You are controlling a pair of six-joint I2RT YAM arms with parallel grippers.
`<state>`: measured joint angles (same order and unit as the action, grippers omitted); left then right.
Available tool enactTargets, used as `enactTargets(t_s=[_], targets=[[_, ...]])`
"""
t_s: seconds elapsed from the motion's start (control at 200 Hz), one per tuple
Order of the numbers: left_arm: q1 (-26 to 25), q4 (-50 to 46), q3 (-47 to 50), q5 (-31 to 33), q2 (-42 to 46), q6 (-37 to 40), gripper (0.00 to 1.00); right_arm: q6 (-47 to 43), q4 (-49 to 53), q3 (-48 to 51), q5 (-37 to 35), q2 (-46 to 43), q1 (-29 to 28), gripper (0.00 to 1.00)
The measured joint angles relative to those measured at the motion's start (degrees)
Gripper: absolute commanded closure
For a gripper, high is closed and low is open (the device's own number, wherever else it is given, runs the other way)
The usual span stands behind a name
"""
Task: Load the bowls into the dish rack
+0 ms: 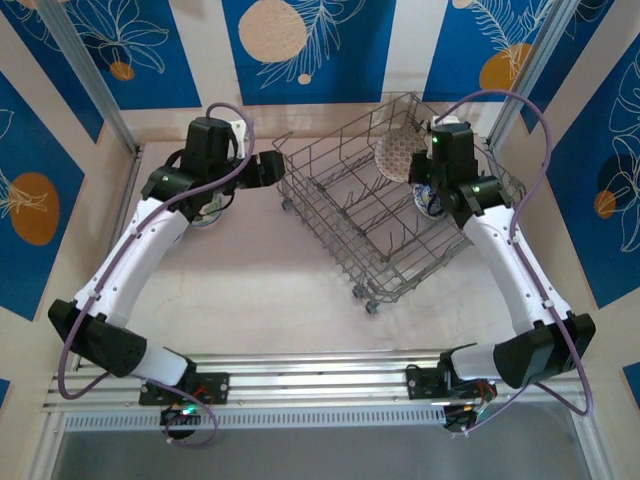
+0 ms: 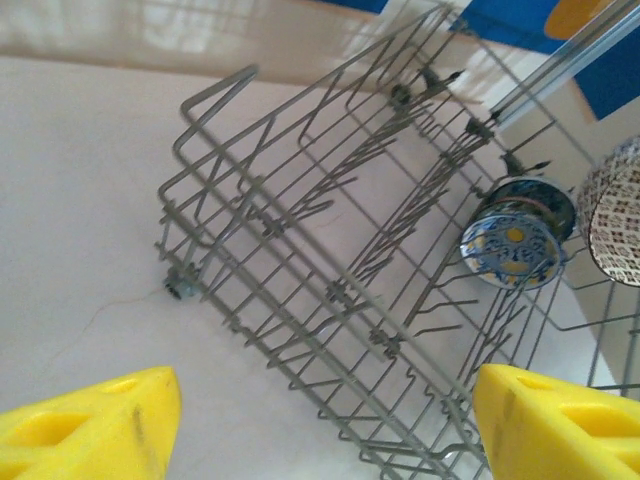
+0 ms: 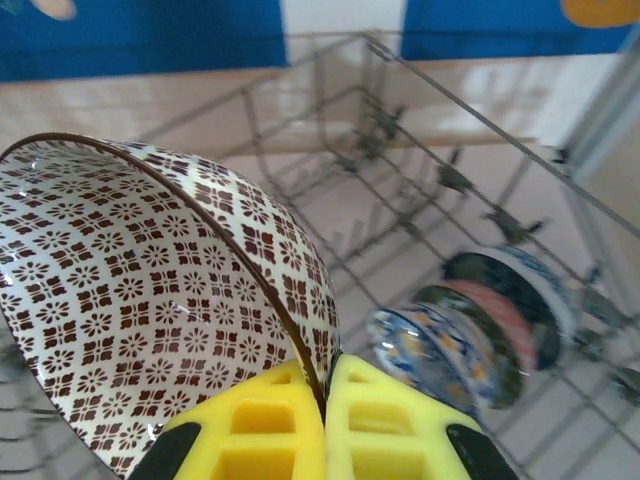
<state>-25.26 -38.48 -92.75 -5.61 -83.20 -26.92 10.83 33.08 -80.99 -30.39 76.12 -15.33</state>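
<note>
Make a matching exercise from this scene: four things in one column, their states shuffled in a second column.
1 left gripper
2 right gripper
3 blue-and-yellow patterned ceramic bowl
4 grey metal wire dish rack

A shut on the rim of a brown-and-white patterned ceramic bowl
B standing on the pale table
C open, holding nothing
D on edge inside the rack

Pairs: 1-C, 2-A, 3-D, 4-B.

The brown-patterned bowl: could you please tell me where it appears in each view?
Top external: the brown-patterned bowl, upper centre-right, over the dish rack.
Left wrist: the bowl, cut by the right edge.
Right wrist: the bowl, left half, rim pinched by the right gripper.
Shared landmark: the dish rack.
</note>
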Motion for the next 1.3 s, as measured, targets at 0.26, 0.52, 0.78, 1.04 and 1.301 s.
enactTargets(t_s=[0.26, 0.52, 0.78, 1.04, 1.301], targets=[[1.84, 0.15, 4.66, -0.76, 0.13, -0.15, 0.23, -10.16, -3.63, 9.68, -7.34, -0.59, 0.72, 1.0], [6.4, 0.31, 9.49, -3.32, 2.32, -0.17, 0.23, -18.43, -10.38, 17.25, -15.54, -1.66, -1.62, 1.0], [8.07, 0.33, 10.03, -4.87, 2.73, -0.17, 0.24, -22.51, -16.39, 22.56, -23.28, -1.7, -2.67, 1.0], [8.37, 0.35, 10.56, -6.21, 2.91, -0.17, 0.23, -23.23, -19.8, 23.04, -29.16, -1.07, -2.86, 1.0], [8.63, 0.37, 10.97, -6.45, 2.91, -0.15, 0.24, -23.43, -21.94, 22.99, -33.73, 4.11, -5.4, 1.0]])
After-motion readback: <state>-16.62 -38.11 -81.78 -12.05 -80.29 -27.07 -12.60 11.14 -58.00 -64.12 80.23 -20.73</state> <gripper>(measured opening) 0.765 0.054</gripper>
